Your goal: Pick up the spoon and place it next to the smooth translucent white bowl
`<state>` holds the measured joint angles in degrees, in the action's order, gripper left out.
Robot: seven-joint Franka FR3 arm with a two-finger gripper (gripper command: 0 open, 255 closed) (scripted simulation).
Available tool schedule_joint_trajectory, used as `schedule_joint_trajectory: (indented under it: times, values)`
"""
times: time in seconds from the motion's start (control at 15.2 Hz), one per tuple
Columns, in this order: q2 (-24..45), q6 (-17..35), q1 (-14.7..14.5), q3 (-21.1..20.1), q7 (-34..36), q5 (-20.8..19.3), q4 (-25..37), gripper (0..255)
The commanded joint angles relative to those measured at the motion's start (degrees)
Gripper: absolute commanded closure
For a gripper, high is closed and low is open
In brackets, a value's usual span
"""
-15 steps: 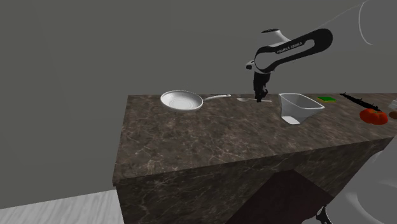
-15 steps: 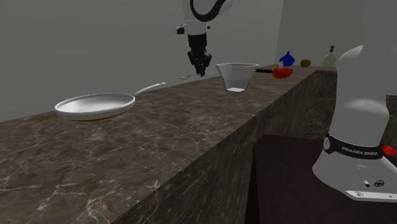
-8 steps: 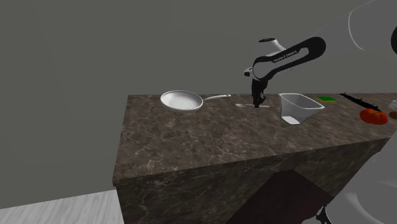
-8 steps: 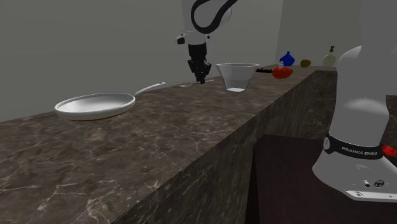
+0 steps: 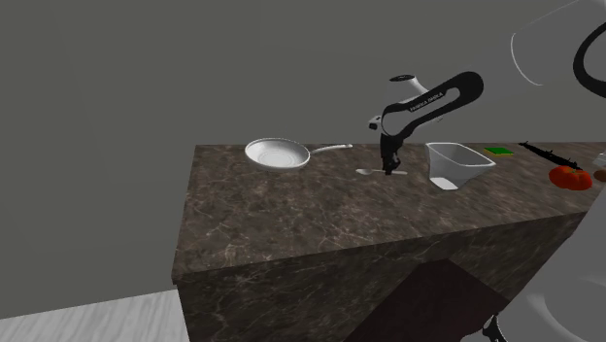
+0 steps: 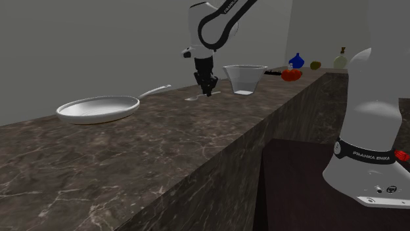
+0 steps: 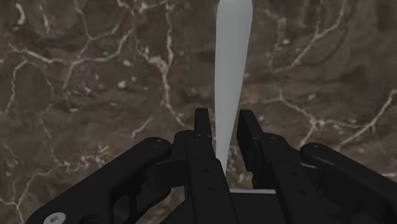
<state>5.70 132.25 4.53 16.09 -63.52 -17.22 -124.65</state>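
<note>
we find the gripper (image 5: 391, 171) clamped on the pale grey spoon (image 7: 230, 57), with a black finger pressed to either side of the narrow end of its handle. the spoon sits low over the dark marbled counter (image 5: 291, 209), between the white frying pan (image 5: 277, 153) and the translucent white bowl (image 5: 456, 163), near the bowl but apart from it. we cannot tell whether the spoon touches the counter.

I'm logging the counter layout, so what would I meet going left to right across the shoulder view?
Frying pan → spoon, clasped in the gripper → translucent white bowl → red tomato.
</note>
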Motion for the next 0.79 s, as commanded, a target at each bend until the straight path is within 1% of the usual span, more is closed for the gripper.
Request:
schedule_joint_trajectory:
  times: [0.0,0.46,0.53,0.73]
  values:
    - [0.6,0.9,0.1,0.1,0.1,0.0,-0.3,255]
    - [0.6,0.9,0.1,0.0,0.1,0.0,-0.3,255]
    - [0.6,0.9,0.1,0.0,0.1,0.0,-0.3,0]
    - [0.6,0.9,0.1,0.0,0.1,0.0,-0.3,0]
